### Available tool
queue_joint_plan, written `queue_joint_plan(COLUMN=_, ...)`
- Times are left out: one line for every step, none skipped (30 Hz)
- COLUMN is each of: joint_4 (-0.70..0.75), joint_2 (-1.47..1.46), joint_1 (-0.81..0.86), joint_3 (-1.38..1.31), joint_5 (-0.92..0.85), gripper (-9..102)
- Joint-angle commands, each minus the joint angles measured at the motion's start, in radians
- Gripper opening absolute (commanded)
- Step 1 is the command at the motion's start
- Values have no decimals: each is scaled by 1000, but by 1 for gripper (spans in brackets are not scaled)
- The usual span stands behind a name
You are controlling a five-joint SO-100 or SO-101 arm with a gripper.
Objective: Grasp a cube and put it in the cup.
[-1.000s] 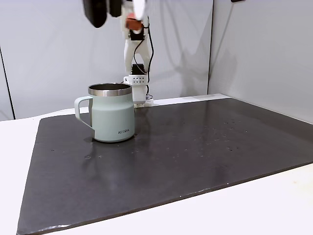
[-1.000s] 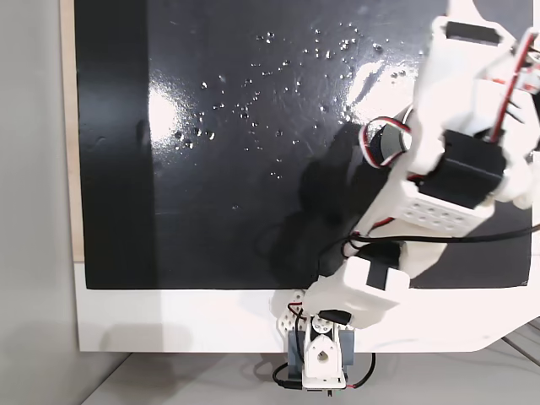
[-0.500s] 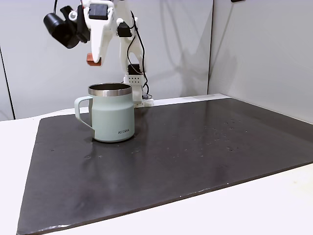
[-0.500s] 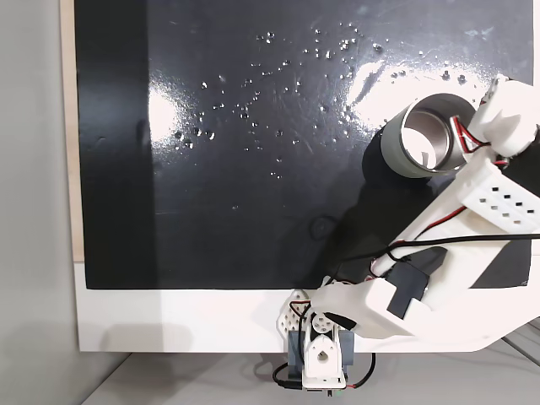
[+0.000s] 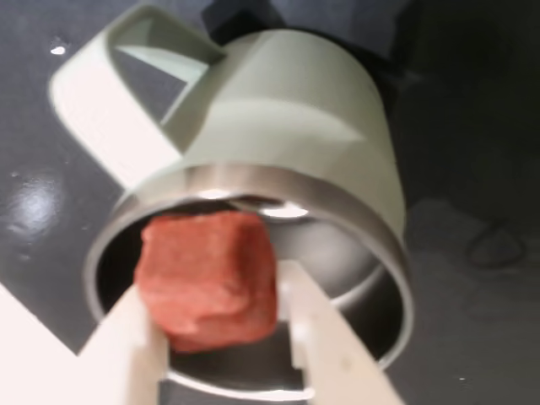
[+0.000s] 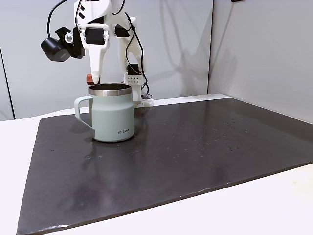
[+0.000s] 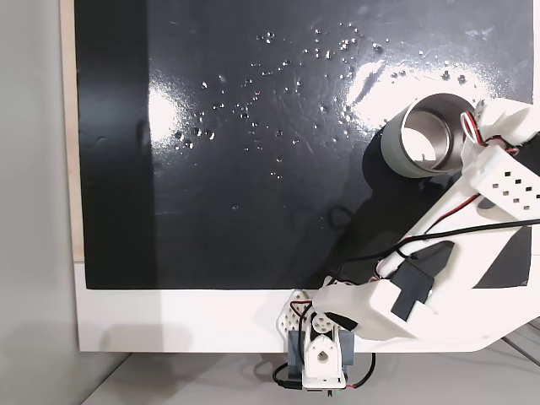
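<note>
One cube (image 5: 207,278), reddish-brown with rounded edges, is what we find clamped between the white jaws of the gripper (image 5: 221,337) in the wrist view, where it sits directly over the open mouth of the cup (image 5: 287,126), inside the ring of the steel rim. In that view the cup's handle lies toward the upper left and the pale mint-green wall runs to the upper right. In a fixed view from the side we note, from left to right, a black camera (image 6: 53,48) carried on the arm, then the gripper (image 6: 94,78) pointing straight down with the cube (image 6: 89,77) showing as a small reddish spot at its left edge, just above the rim of the cup (image 6: 113,113); we cannot tell from this angle whether the fingertips reach below the rim. The cup stands upright on a dark mat (image 6: 195,147) that covers the white counter (image 6: 14,147), handle to the left, small dark lettering low on its front. In a fixed view from above, the cup (image 7: 419,139) stands near the right edge of the mat (image 7: 236,169), with the white arm (image 7: 498,177) reaching over its right side.
</note>
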Motion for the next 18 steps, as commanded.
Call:
queue_joint_plan(joint_4=11, joint_2=64, joint_1=-34, joint_3=2, joint_5=-23, gripper=0)
queue_joint_plan(joint_4=11, joint_2=67, joint_1=-41, joint_3=3, joint_5=-28, gripper=0)
queue_joint_plan(joint_4=11, joint_2=69, joint_1=-48, joint_3=6, joint_5=-32, gripper=0)
queue_joint_plan(joint_4=11, joint_2=72, joint_1=-54, joint_3=6, joint_5=-32, gripper=0)
queue_joint_plan(joint_4=11, joint_2=72, joint_1=-60, joint_3=6, joint_5=-32, gripper=0)
queue_joint_plan(joint_4=11, joint_2=74, joint_1=-64, joint_3=6, joint_5=-32, gripper=0)
queue_joint_plan(joint_4=11, joint_2=74, joint_1=-67, joint_3=6, joint_5=-32, gripper=0)
queue_joint_plan(joint_4=11, joint_2=75, joint_1=-69, joint_3=6, joint_5=-32, gripper=0)
queue_joint_plan(joint_4=11, joint_2=75, joint_1=-69, joint_3=6, joint_5=-32, gripper=0)
queue_joint_plan(joint_4=11, joint_2=75, joint_1=-69, joint_3=6, joint_5=-32, gripper=0)
queue_joint_plan(joint_4=11, joint_2=75, joint_1=-69, joint_3=6, joint_5=-32, gripper=0)
queue_joint_plan(joint_4=11, joint_2=75, joint_1=-69, joint_3=8, joint_5=-32, gripper=0)
queue_joint_plan(joint_4=11, joint_2=75, joint_1=-69, joint_3=8, joint_5=-32, gripper=1)
queue_joint_plan(joint_4=11, joint_2=78, joint_1=-67, joint_3=8, joint_5=-32, gripper=4)
queue_joint_plan(joint_4=11, joint_2=81, joint_1=-66, joint_3=9, joint_5=-29, gripper=9)
queue_joint_plan(joint_4=11, joint_2=86, joint_1=-66, joint_3=12, joint_5=-29, gripper=15)
queue_joint_plan(joint_4=11, joint_2=91, joint_1=-66, joint_3=14, joint_5=-28, gripper=21)
queue_joint_plan(joint_4=11, joint_2=95, joint_1=-67, joint_3=15, joint_5=-28, gripper=24)
